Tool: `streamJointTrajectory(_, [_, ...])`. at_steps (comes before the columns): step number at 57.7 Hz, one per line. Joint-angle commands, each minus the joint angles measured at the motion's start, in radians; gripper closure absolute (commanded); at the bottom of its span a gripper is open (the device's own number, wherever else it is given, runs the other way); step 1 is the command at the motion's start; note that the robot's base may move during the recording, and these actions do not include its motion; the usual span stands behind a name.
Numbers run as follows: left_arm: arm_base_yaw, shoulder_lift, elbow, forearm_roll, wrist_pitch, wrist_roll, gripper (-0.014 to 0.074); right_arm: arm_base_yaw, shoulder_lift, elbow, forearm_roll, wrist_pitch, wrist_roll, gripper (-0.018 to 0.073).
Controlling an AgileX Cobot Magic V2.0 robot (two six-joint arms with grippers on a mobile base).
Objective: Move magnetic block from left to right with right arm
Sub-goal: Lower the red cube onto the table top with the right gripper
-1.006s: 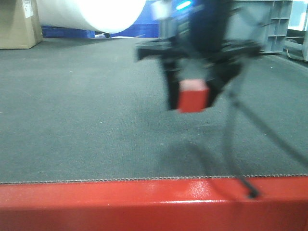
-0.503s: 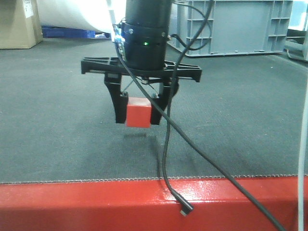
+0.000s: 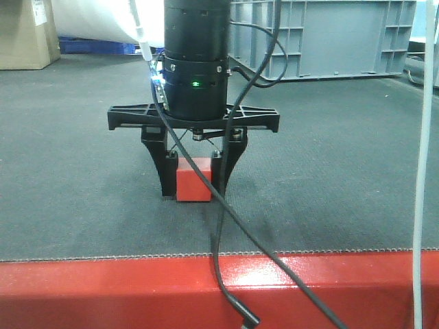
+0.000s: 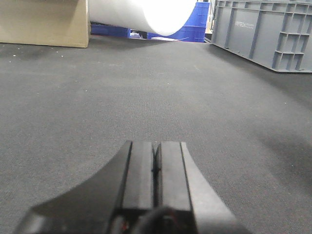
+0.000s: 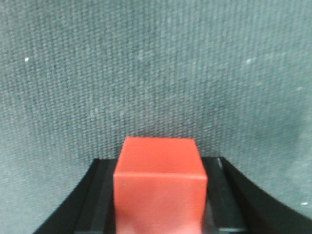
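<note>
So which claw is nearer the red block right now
Right. The right claw has its fingers on either side of the red block, gripping it low on the grey mat. The left claw is shut over bare mat, with no block in its view.

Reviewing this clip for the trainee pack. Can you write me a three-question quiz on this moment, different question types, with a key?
1. True or false: the red magnetic block sits between the fingers of the right gripper.
2. Multiple choice: in the front view, the block's underside is A) level with the crate's rim, B) down at the grey mat, C) on the red edge strip.
3. Fill in: in its wrist view, the left gripper has its jaws ____ with nothing between them.

Key
1. True; a black finger flanks each side of the block.
2. B; whether it bears its own weight cannot be told.
3. Shut; it lies over bare mat, with the grey crate far off to one side.
</note>
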State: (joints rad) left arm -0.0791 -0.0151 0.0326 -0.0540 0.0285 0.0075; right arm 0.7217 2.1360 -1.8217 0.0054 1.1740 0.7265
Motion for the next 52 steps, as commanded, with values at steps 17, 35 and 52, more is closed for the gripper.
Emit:
streamJointTrajectory(17, [-0.004, -0.008, 0.009, -0.003, -0.083, -0.007, 0.0722, 0.0, -0.064, -0.035, -0.049, 0.012, 0.005, 0.0202])
streamJointTrajectory(35, [-0.004, -0.008, 0.009, -0.003, -0.083, -0.007, 0.0722, 0.005, -0.068, -0.035, -0.018, 0.006, 0.012, -0.0019])
streamJointTrajectory(52, [-0.004, -0.008, 0.009, -0.003, -0.083, -0.007, 0.0722, 0.01, -0.118, -0.035, -0.037, 0.026, 0.002, -0.0019])
